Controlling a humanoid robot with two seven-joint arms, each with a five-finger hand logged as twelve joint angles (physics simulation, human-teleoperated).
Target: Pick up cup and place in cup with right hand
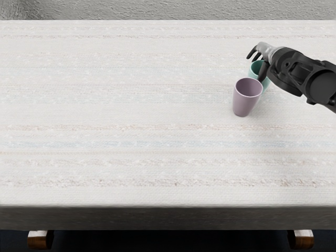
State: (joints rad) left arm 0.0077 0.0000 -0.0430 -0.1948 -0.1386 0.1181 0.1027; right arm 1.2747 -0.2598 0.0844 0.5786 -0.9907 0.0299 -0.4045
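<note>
My right hand [257,63] reaches in from the right edge at the back right of the table. Its dark fingers [254,52] are spread and slightly bent at the far side of a green cup [266,82], close to the rim. The thumb crosses the cup's near right side; no firm grasp shows. A mauve cup [247,100] stands upright just in front of the green one, a little to its left, and hides part of it. The green cup's base is hidden, so whether it touches the table cannot be seen.
The table [131,115] has a pale striped cover, with its front edge low in the picture. A grey textured surface [157,9] lies beyond the back edge. My right forearm [310,79] spans the area right of the cups.
</note>
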